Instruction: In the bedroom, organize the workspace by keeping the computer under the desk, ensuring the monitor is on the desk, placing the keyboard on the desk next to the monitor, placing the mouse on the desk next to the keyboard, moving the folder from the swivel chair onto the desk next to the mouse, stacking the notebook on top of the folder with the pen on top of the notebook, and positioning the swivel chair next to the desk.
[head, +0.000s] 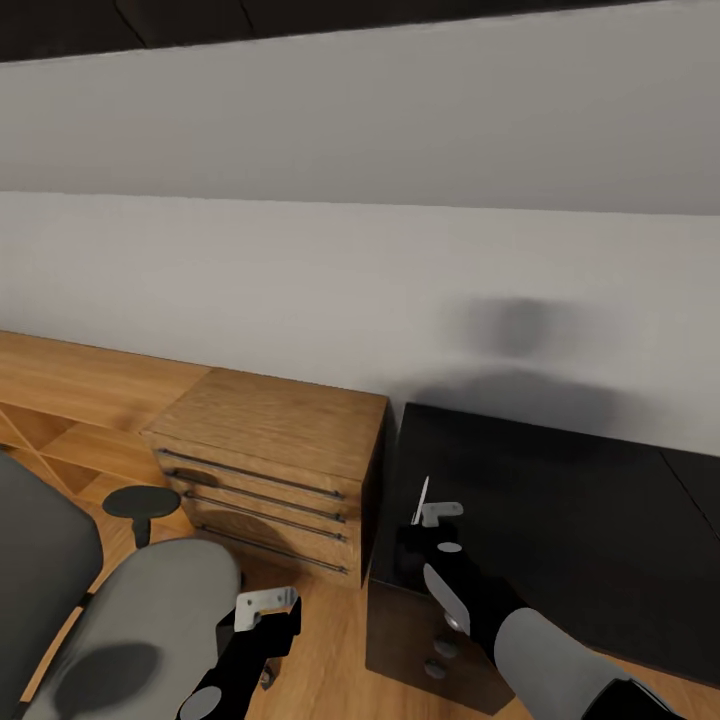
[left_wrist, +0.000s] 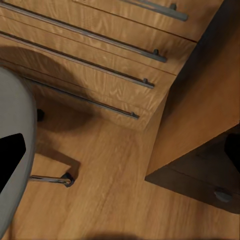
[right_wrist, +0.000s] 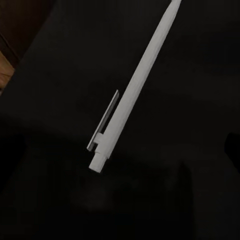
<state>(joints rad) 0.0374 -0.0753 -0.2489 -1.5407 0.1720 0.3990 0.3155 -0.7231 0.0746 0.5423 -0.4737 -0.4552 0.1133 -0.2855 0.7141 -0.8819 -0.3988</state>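
A pale wall backs the room above a wood floor (left_wrist: 110, 190). The right gripper (head: 428, 515) is open above the white pen (head: 421, 500), which lies on a black cabinet (head: 560, 520). Just left of it stands a wooden drawer unit (head: 270, 450). The left gripper (head: 268, 605) hangs beside the grey swivel chair (head: 150, 620); whether it is open is unclear. The cabinet's dark top blurs into shadow.

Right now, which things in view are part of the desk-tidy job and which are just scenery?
Job:
- pen, white, at the right hand, on a black surface
- swivel chair, grey seat, beside the left hand

Scenery:
- wooden drawer unit with bar handles
- black cabinet next to it
- low wooden shelf along the wall
- wood floor
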